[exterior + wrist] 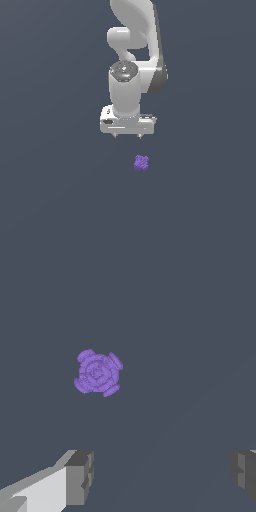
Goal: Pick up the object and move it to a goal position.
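- In the exterior view the white arm (134, 45) comes down from the top edge, and its tool (129, 135) points downward.
- The tool's two short fingertips (116, 134) stand well apart with nothing between them; the wrist view shows the same wide gap between the grey pads (80, 476).
- The object (142, 163), a small purple knobbly lump, lies on the plain dark grey desk (50, 200), below the tool and slightly toward the exterior view's right, clear of both fingers.
- In the wrist view the object (98, 372) looks roughly round, with knobs sticking out around its edge; no long axis or pointing direction can be told.
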You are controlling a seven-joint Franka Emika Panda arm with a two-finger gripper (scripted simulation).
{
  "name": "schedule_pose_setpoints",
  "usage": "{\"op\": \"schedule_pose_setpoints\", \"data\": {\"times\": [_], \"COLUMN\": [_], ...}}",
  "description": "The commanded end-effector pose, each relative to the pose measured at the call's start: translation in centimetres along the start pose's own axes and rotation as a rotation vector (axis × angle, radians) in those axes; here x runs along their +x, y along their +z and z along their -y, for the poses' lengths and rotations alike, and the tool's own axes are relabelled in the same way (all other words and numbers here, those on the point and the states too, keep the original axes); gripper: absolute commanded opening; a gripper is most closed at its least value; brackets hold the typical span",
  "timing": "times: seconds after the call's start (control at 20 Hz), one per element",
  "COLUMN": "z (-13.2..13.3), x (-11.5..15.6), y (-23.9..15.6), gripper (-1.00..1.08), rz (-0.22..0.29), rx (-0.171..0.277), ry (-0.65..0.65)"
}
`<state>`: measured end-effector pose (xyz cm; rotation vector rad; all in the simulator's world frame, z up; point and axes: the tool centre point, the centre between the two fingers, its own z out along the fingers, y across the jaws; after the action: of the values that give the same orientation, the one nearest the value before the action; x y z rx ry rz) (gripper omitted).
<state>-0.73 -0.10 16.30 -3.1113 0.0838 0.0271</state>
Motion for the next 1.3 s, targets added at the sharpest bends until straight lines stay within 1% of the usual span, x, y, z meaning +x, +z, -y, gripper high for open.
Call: {"op": "schedule_pose_setpoints", "data": {"times": [0.0, 0.4, 0.75, 1.0, 1.25], "z": [0.0, 0.1, 0.2, 0.8, 2.0], "x": [0.0, 0.1, 0.1, 0.9, 2.3], "y": [0.0, 0.5, 0.5, 1.2, 2.5], "gripper": [1.00, 1.00, 1.00, 1.00, 1.00], "rz": [0.000, 0.000, 0.000, -0.002, -0.005], "rx": [0.000, 0.013, 0.012, 0.008, -0.001], "ry": [0.000, -0.007, -0.005, 0.012, 0.045]}}
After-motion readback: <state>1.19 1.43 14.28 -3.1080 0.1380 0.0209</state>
